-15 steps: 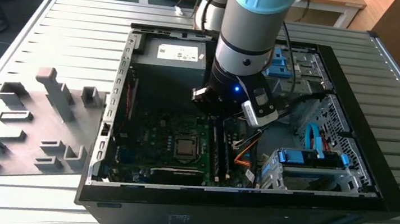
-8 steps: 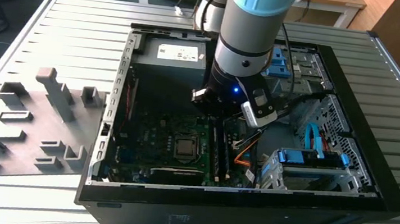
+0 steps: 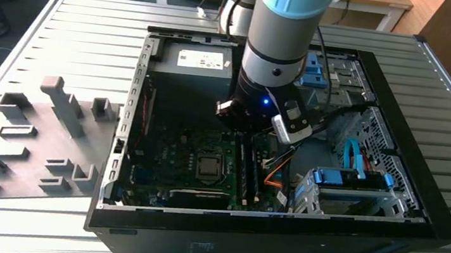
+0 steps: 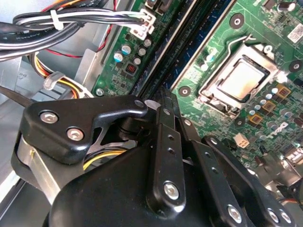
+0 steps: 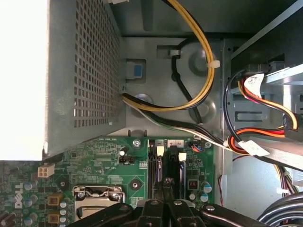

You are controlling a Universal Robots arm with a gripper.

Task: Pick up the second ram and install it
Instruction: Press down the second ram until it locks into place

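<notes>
Currently my claw is positioned inside the open computer case, directly over the black memory slots of the green motherboard. In the second wrist view, my fingers stand drawn together with their tips pressed close; the first wrist view shows the same closed tips meeting at the slot rails. Whether a thin board edge sits between the tips cannot be determined: the second ram is not clearly distinguishable from the dark slot rails beneath my claw, so I cannot tell whether I have hold of it or where exactly it lies.

In the second wrist view, the CPU socket with its metal retention frame lies just beside the slots. A bundle of black cables runs to a white connector near the slot ends. In the exterior view, my arm descends into the case, and a grey holder tray with upright blocks rests on the table, well apart, toward the exterior view's left.
</notes>
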